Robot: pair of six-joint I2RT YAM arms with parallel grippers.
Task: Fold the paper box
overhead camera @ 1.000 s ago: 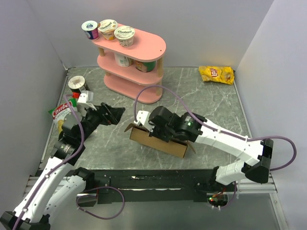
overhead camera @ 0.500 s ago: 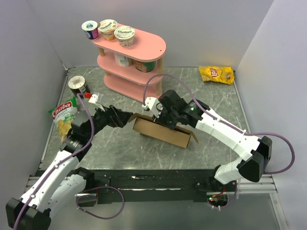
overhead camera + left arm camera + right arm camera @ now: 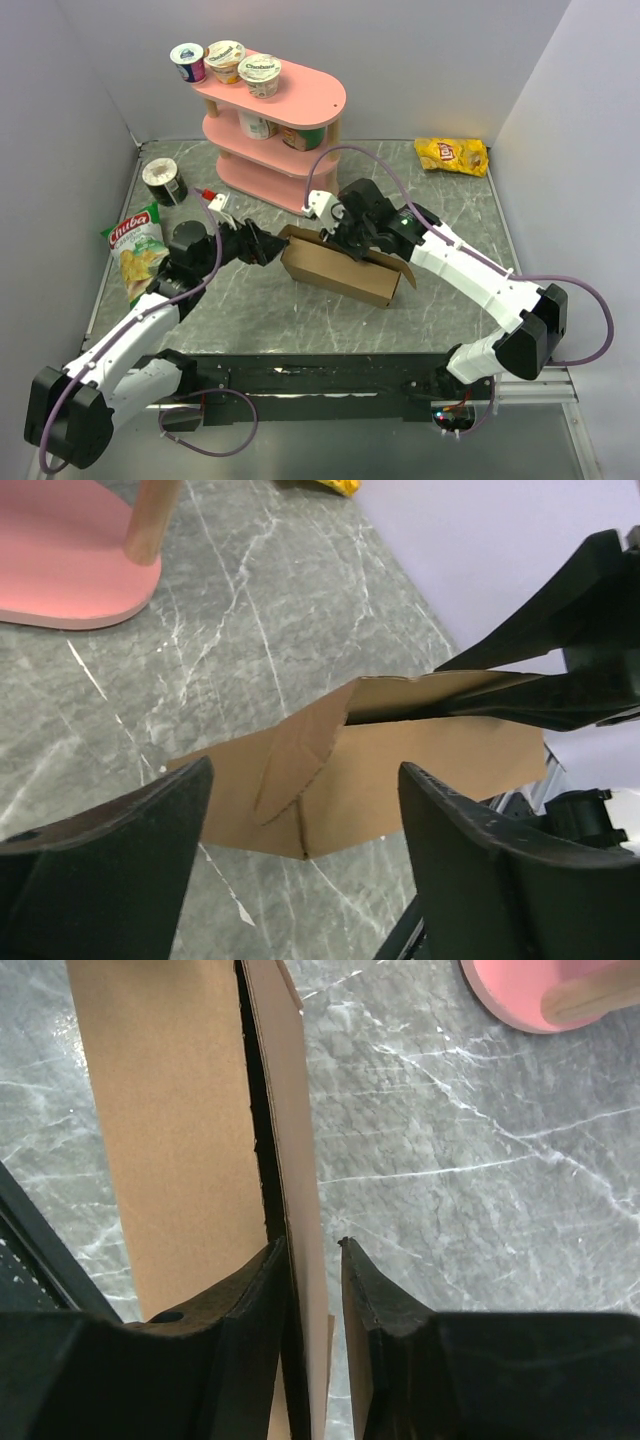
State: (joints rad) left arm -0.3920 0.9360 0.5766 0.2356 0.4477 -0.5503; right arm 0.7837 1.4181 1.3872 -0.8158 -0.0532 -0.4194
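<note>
The paper box [image 3: 345, 270] is a brown cardboard shell lying on the marble table, long side running left to right, with flaps standing at its ends. My left gripper [image 3: 268, 247] is at its left end, open wide. In the left wrist view the box's [image 3: 400, 780] corner and a folded end flap sit between the spread fingers of the left gripper [image 3: 305, 770], touching neither. My right gripper [image 3: 345, 240] is over the back wall. In the right wrist view the right gripper [image 3: 308, 1250] straddles that thin wall [image 3: 300, 1140], jaws slightly parted, with a gap on the right side.
A pink three-tier shelf [image 3: 275, 130] with yogurt cups stands at the back, close behind the box. A green snack bag [image 3: 135, 245] and a dark can [image 3: 163, 180] lie at the left. A yellow chips bag [image 3: 452, 155] is at the back right.
My left arm has reached rightward until its fingers flank the box's left end. The right gripper has shifted back with the box and its jaws have parted on the wall.
</note>
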